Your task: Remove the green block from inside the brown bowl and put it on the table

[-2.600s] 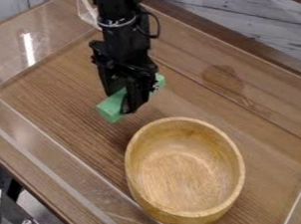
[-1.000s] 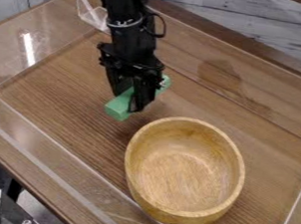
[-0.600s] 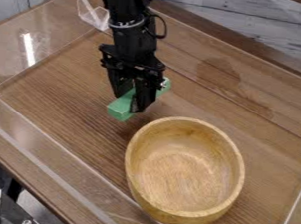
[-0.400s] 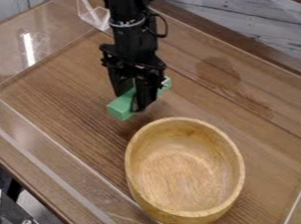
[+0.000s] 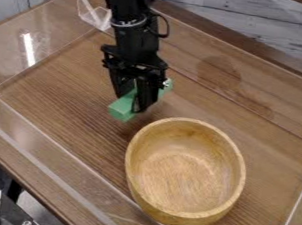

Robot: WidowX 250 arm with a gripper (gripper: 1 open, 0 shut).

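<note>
The green block (image 5: 122,107) is clamped between the black fingers of my gripper (image 5: 135,100), which points nearly straight down and is shut on it. The block's lower end sits at or just above the table (image 5: 58,126); I cannot tell whether it touches. The block's upper part is partly hidden behind the fingers. The brown bowl (image 5: 185,172) stands to the lower right of the gripper, empty, its rim a short gap away from the block.
Clear acrylic walls (image 5: 30,153) run along the table's edges at the front, left and right. A whitish-grey panelled wall (image 5: 257,14) lies behind the table.
Since the earliest frame the gripper with the block has shifted slightly right, toward the bowl. Over the last second nothing has visibly moved.
</note>
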